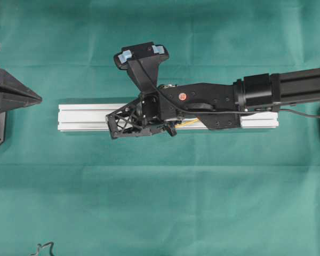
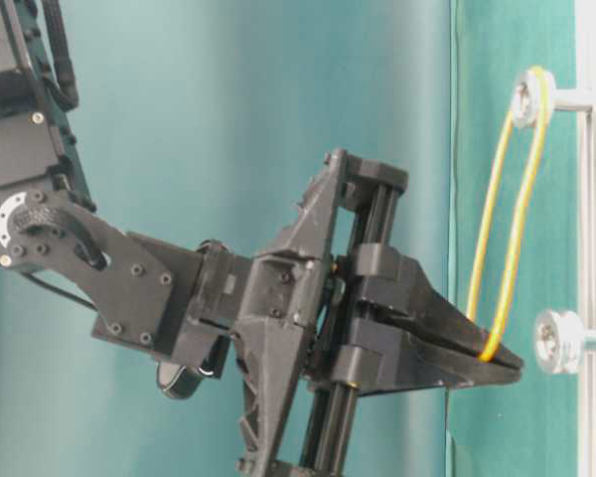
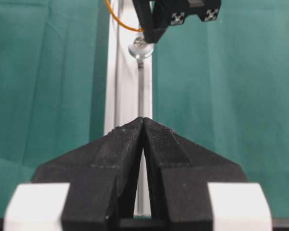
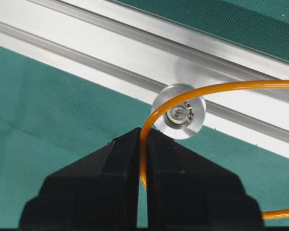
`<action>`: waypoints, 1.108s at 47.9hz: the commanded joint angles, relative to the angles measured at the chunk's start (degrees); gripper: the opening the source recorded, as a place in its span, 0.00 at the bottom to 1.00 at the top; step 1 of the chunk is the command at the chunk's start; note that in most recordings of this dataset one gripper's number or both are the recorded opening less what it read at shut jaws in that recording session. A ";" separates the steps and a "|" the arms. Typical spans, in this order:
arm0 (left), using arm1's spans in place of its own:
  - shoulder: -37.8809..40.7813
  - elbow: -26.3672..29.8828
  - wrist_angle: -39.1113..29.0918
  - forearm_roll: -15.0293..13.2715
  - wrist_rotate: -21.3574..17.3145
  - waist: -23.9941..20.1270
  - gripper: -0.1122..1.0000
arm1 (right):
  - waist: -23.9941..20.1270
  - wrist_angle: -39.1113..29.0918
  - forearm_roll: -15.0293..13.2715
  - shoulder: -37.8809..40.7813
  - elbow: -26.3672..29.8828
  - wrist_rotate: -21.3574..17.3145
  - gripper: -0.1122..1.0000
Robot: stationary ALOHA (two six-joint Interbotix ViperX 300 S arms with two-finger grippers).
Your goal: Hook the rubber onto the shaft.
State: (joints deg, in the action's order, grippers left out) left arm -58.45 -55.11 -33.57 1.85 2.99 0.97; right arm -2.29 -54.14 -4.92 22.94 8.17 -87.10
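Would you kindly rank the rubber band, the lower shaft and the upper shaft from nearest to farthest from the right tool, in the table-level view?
1. rubber band: pinched in the tips of the right tool.
2. lower shaft: just right of the tips.
3. upper shaft: well above, with the band looped over it.

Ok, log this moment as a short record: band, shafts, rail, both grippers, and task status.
band: orange rubber band, slack, one end looped over the far shaft
near shaft: silver round-headed shaft, the band curves around its head but is not yet hooked on it
rail: silver aluminium rail lying on the green cloth
right gripper: shut on the band, right at the near shaft
left gripper: shut, holding nothing, back from the rail's end
status: second hook not yet done
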 commanded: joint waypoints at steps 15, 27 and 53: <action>0.53 1.32 0.35 0.18 0.00 -0.18 0.12 | 0.44 0.26 -0.18 -0.26 1.85 -0.09 0.15; 0.53 1.32 0.44 0.18 0.00 -0.18 0.12 | 0.53 2.20 -0.18 0.26 1.85 -0.09 0.15; 0.53 1.32 0.62 0.18 0.00 -0.18 0.12 | 0.53 3.43 -0.18 1.23 1.85 -0.09 0.15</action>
State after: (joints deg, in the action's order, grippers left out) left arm -58.45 -55.11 -33.49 1.85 2.99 0.97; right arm -1.85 -51.24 -4.92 25.14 8.44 -87.10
